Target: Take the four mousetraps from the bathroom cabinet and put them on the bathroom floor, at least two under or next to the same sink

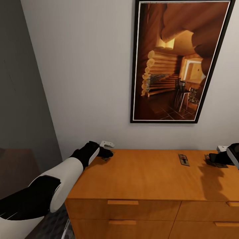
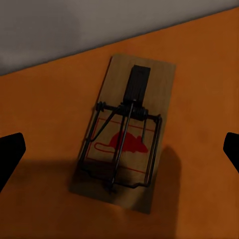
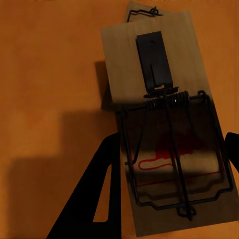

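Atop the cabinet (image 1: 139,172), both arms address mousetraps: the left gripper (image 1: 107,153), fingers apart, straddles a left-end trap (image 2: 124,137); the right gripper (image 3: 169,174) brackets another trap (image 3: 164,124), grip unclear. Centring before closing matters.

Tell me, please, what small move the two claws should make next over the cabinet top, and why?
Probably lower and close the left claw on the mousetrap lying flat on the cabinet: its fingers stand wide apart on either side of the trap. The right claw seems to straddle another trap, with a further one peeking out beneath, so it could close too.
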### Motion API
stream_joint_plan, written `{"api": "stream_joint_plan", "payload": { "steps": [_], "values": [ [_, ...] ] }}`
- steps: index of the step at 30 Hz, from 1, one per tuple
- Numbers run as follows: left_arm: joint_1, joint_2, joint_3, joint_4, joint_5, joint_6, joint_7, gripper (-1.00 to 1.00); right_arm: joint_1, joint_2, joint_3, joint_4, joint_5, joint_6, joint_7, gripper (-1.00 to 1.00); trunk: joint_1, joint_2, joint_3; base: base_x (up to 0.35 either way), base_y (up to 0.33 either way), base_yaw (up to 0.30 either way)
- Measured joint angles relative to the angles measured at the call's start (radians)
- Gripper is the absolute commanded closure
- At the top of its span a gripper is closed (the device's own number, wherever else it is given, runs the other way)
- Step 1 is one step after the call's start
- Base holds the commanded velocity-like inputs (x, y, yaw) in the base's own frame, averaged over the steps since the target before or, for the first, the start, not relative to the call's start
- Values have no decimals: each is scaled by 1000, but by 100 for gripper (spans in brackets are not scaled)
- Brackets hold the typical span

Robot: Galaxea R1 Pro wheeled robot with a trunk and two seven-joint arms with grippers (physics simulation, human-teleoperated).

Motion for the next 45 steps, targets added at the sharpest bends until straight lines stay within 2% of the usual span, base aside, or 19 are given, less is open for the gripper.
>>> {"api": "stream_joint_plan", "payload": {
  "steps": [13,23,45],
  "values": [
    [0,0,0,1,0,0,0,-100,0,0,1,0,0,-1,0,100,0,0,0,0,0,0],
    [0,0,0,2,0,0,0,-100,0,1,1,0,0,-1,0,100,38,-70,-31,0,0,0],
    [0,0,0,1,0,-1,1,-100,0,0,1,0,0,-3,-1,100,38,-70,-31,0,0,0]
  ]
}}
